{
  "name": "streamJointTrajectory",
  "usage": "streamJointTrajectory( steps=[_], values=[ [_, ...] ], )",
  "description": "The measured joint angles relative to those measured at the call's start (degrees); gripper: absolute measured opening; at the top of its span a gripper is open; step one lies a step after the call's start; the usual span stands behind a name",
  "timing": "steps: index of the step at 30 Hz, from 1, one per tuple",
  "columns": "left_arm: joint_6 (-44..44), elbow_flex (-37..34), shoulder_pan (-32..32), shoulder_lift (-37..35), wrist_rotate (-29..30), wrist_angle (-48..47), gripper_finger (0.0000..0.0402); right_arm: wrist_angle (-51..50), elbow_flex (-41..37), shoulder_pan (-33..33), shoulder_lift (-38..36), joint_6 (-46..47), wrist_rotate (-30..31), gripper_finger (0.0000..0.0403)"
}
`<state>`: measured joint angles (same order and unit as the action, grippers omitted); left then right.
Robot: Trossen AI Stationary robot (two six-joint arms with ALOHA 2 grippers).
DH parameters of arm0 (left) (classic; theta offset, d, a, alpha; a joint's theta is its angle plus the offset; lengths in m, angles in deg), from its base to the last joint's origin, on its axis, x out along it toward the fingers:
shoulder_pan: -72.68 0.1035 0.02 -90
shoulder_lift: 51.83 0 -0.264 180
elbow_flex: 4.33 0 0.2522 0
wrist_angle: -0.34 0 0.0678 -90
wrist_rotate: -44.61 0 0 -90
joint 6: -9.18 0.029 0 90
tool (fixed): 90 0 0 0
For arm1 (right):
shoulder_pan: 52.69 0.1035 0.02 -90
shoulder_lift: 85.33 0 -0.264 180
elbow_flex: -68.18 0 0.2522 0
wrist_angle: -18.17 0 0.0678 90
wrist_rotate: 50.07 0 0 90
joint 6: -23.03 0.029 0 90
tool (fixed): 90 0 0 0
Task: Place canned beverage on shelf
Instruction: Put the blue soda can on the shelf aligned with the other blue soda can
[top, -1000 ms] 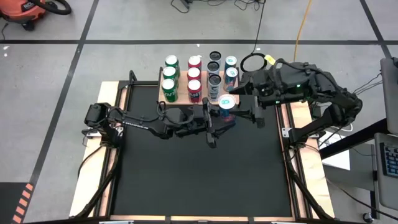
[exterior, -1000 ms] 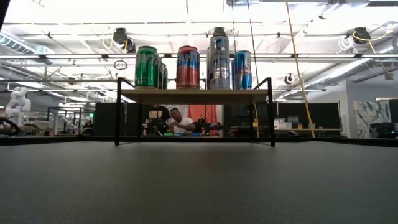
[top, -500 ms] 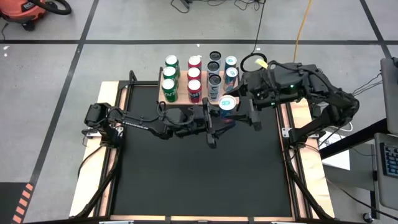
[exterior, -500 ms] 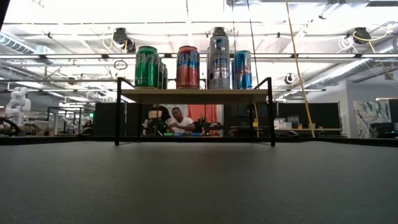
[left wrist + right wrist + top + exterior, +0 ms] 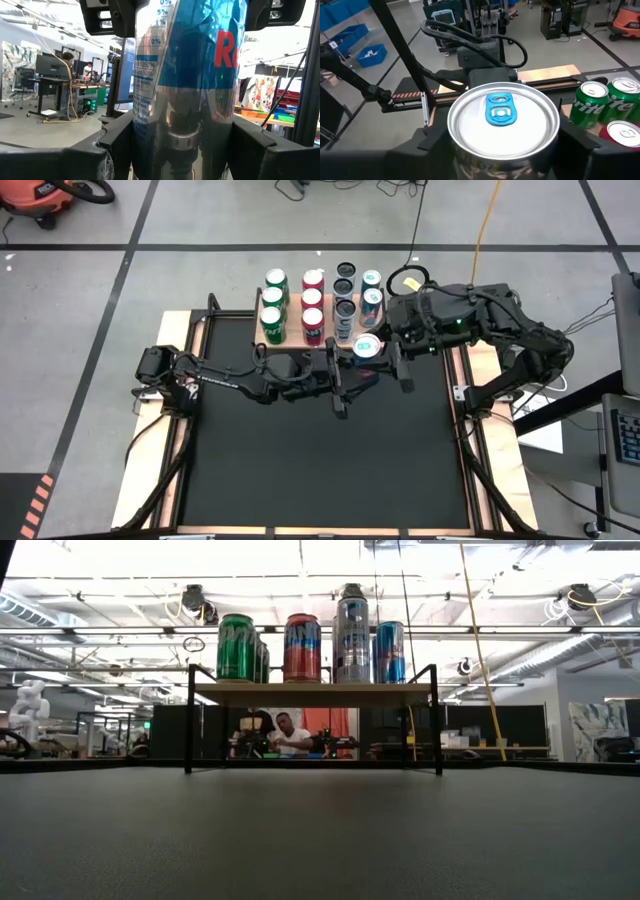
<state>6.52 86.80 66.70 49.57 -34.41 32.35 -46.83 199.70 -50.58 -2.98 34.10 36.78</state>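
Note:
A blue and silver canned beverage (image 5: 366,347) stands upright in the air just in front of the shelf (image 5: 292,336), above the black table. My left gripper (image 5: 360,375) reaches it from the table's left and is shut on its lower body (image 5: 182,100). My right gripper (image 5: 386,360) comes from the table's right and is shut on its top part, whose lid and blue tab (image 5: 501,112) fill the right wrist view. The low view shows the shelf (image 5: 312,693) but neither gripper nor this can. My left gripper pinches the can's lower body (image 5: 150,145) between its two fingers (image 5: 112,147), one on each side. The fingers come level from the table's left. The can stands upright, lifted clear of the table. My right gripper has the can's upper wall just under the rim (image 5: 465,150) between its two fingers (image 5: 427,142), one on each side. It comes from the table's right, slanting slightly down. In the left wrist view its pads (image 5: 117,20) lie against the can's upper sides.
On the shelf stand several cans in rows: green (image 5: 272,302), red (image 5: 312,300), dark (image 5: 344,288) and blue (image 5: 371,288). The black table (image 5: 320,460) lies bare toward its near edge. Beyond the shelf a person (image 5: 290,735) sits in the room.
My right gripper has moved toward the table's left onto the can's top and has closed its fingers around it. The can and my left gripper have kept still.

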Motion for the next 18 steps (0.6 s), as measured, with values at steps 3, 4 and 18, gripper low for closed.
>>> streamJointTrajectory(
  steps=[3, 4, 18],
  values=[
    [0.0, 0.0, 0.0, 0.0, 0.0, 0.0, 0.0242, -0.1, 0.0, 0.0, -0.2, -0.5, 0.1, 0.0229],
    [0.0, 0.0, 0.0, 0.0, 0.0, 0.0, 0.0242, -0.1, 0.0, 0.0, -0.2, -0.5, 0.1, 0.0226],
    [-1.1, 0.1, -0.6, 0.0, 2.4, -0.2, 0.0256, -0.3, 0.0, 0.0, -0.9, -1.1, -0.2, 0.0223]
  ],
)
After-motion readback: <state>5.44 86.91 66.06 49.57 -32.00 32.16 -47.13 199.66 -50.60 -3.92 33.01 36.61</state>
